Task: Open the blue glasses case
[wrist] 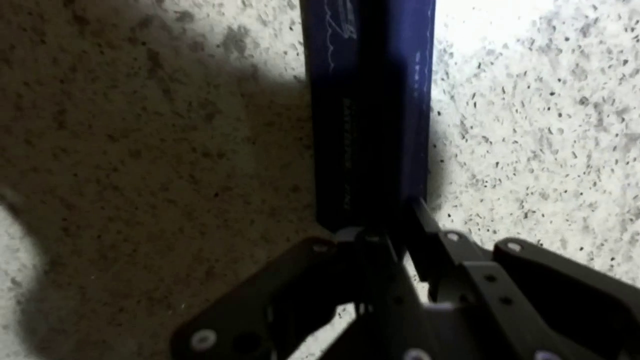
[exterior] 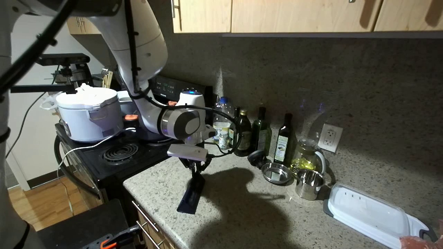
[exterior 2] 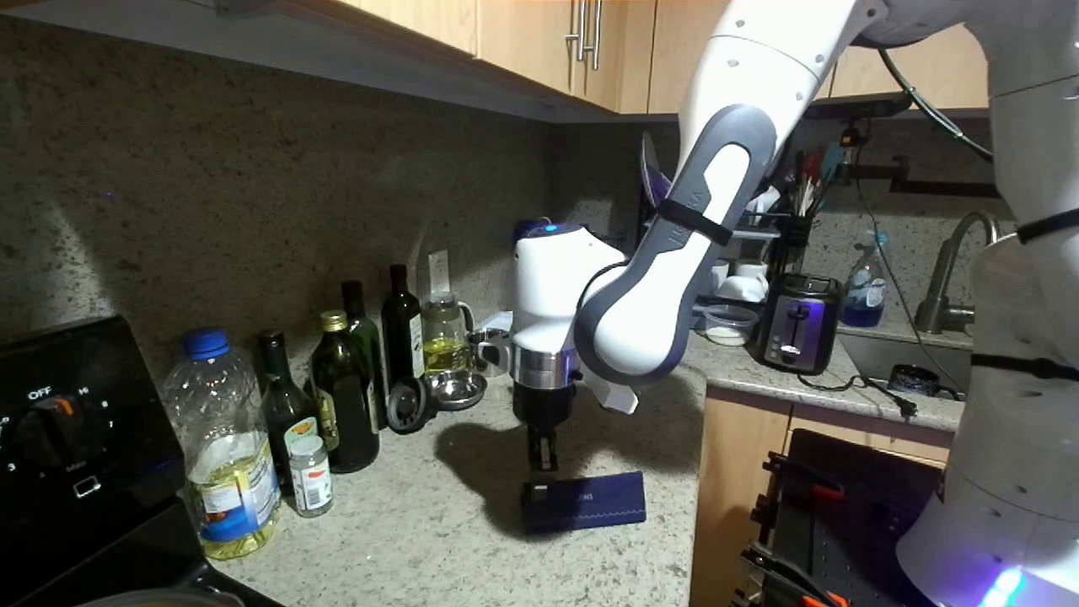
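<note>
While the blue glasses case (exterior 2: 590,503) looks closed, the end effector (wrist: 384,218) stands at one end

The case lies on the worktop (exterior 2: 421,539). The fingers (wrist: 427,245) stand close together there; whether they pinch the case, I cannot tell. Toward the wall (exterior 2: 253,169) are a small jar (exterior 2: 311,485), a blue-capped oil bottle (exterior 2: 232,480), dark bottles (exterior 2: 350,405) and a metal bowl (exterior 2: 455,392). In an exterior view, a white tray (exterior: 367,215) lies well apart.

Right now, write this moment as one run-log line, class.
task: open blue glasses case; case: looks closed, on counter; jaws: at one end of case; hold: cannot tell
</note>
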